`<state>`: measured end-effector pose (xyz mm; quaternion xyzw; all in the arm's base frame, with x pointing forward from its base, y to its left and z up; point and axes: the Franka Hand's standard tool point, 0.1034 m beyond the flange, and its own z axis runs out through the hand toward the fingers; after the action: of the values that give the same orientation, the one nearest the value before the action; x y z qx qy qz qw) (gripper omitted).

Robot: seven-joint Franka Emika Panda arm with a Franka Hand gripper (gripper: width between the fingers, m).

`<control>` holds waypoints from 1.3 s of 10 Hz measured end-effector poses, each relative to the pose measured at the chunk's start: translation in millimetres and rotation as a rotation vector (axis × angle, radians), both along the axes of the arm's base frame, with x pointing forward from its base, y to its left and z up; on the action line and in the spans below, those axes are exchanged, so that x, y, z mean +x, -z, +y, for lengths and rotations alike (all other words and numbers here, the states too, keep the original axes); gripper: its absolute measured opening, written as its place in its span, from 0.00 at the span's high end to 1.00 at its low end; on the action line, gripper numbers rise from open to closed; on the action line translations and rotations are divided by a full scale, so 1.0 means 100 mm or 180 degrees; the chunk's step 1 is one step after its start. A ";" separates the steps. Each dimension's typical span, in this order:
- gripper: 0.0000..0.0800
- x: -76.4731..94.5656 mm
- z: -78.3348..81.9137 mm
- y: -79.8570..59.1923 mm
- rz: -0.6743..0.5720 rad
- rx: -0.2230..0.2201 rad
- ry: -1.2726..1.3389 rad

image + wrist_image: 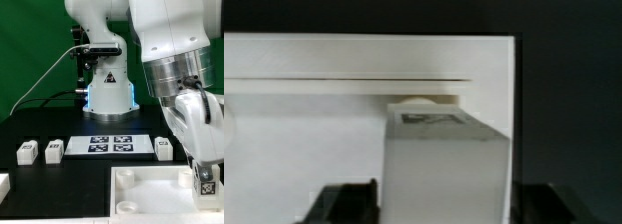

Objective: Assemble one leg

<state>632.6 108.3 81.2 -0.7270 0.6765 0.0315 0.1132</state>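
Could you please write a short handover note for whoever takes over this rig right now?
Gripper: shut on the leg, which is held upright at the corner of the panel on the exterior view's right.
Three spare legs lie on the table by the marker board.
Done: the leg is grasped and at the panel's corner.
Left: I cannot tell whether it is seated in the socket. Probably seat and fasten it, then release.

White leg in gripper, at panel
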 end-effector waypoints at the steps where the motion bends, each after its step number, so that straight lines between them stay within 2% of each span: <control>1: 0.36 -0.03 0.06 0.02 -0.0063 -0.0064 -0.0458; 2: 0.24 -0.05 0.10 0.03 -0.0145 -0.0114 -0.0978; 4: 0.20 -0.09 0.15 0.05 -0.0214 -0.0236 -0.2102; 8: 0.19 -0.08 0.12 0.05 -0.0436 -0.0346 -0.3223; 10: 0.19 -0.03 0.19 0.01 -0.0497 -0.0573 -0.4294; 11: 0.19 -0.03 0.18 0.02 -0.0494 -0.0568 -0.4242; 12: 0.22 -0.03 0.17 0.02 -0.0479 -0.0567 -0.4175; 13: 0.40 -0.03 0.17 0.02 -0.0479 -0.0567 -0.4178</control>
<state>629.5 125.5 78.9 -0.9948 0.0839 -0.0130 0.0570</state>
